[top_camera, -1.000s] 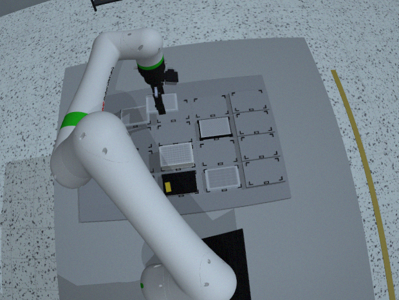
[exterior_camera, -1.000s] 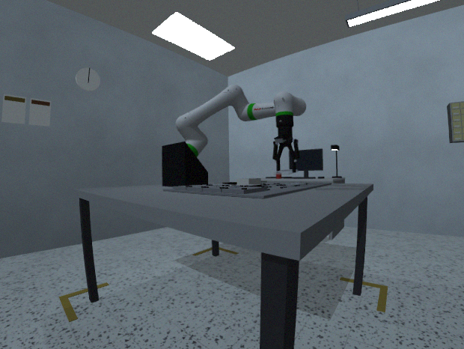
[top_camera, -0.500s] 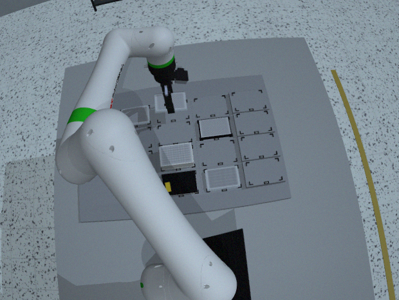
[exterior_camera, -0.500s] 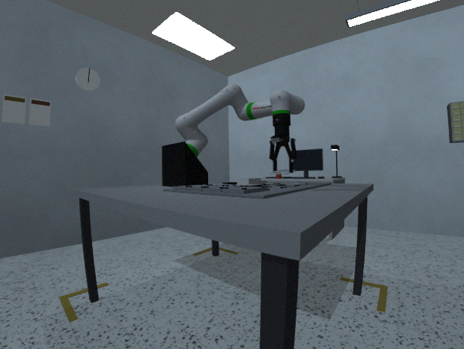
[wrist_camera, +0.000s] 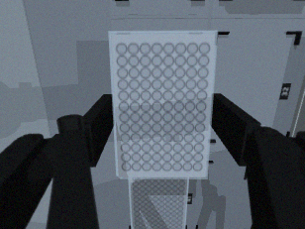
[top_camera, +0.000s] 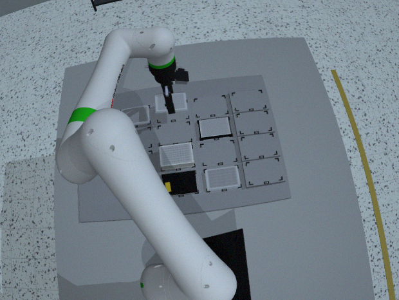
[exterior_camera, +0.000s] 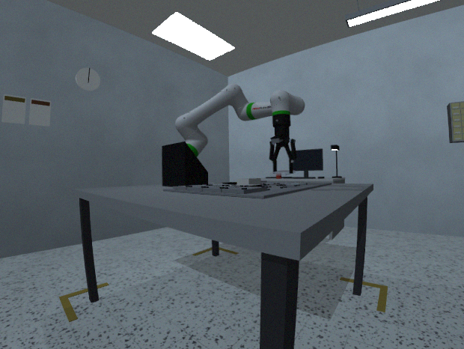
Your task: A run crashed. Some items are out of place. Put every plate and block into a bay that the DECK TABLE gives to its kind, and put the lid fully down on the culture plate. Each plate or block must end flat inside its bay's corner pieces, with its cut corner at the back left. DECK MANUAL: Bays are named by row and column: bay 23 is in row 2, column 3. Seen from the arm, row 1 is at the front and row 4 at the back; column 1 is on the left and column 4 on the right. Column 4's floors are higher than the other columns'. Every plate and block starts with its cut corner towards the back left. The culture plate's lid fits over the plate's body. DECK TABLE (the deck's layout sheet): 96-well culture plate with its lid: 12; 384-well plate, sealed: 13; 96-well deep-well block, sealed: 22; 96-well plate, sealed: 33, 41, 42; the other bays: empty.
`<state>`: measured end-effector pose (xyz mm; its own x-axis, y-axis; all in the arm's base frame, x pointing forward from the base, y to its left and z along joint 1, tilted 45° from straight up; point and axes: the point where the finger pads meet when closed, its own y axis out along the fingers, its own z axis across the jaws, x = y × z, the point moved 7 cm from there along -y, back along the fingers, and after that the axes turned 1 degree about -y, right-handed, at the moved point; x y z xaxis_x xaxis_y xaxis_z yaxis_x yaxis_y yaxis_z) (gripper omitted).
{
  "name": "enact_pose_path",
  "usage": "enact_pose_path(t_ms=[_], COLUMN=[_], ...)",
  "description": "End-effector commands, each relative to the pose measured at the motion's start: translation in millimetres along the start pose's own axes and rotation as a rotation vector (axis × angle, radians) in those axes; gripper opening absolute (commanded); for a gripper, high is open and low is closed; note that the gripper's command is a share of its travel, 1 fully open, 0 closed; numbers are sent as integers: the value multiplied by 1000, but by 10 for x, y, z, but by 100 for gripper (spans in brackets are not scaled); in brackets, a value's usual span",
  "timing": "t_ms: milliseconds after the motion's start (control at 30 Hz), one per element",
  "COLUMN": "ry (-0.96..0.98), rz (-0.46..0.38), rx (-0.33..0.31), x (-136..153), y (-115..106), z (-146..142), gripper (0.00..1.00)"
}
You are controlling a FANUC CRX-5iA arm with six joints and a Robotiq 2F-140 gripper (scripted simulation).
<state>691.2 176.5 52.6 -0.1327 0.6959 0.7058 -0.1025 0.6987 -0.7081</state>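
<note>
The black two-finger end effector is clamped on the white rectangular 96-well plate, holding it in the air above the grey tabletop, near its back edge.

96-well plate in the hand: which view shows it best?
Wrist view: the 96-well plate sits mid-frame, wells countable, the hand clamping both long sides. Top view shows the plate partly covered by the hand over the back row. Exterior view shows only a thin edge.

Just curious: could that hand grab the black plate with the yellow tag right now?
Probably not: the hand is shut on a 96-well plate at the back, and the black plate sits at the front.
</note>
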Motion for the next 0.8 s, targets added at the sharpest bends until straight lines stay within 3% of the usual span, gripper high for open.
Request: enact_pose_path(t_ms=[0, 767], ry=[-1, -1], rz=[1, 1], rx=[-2, -2], x=[1, 10], y=[27, 307], z=[-4, -5], gripper=[10, 10])
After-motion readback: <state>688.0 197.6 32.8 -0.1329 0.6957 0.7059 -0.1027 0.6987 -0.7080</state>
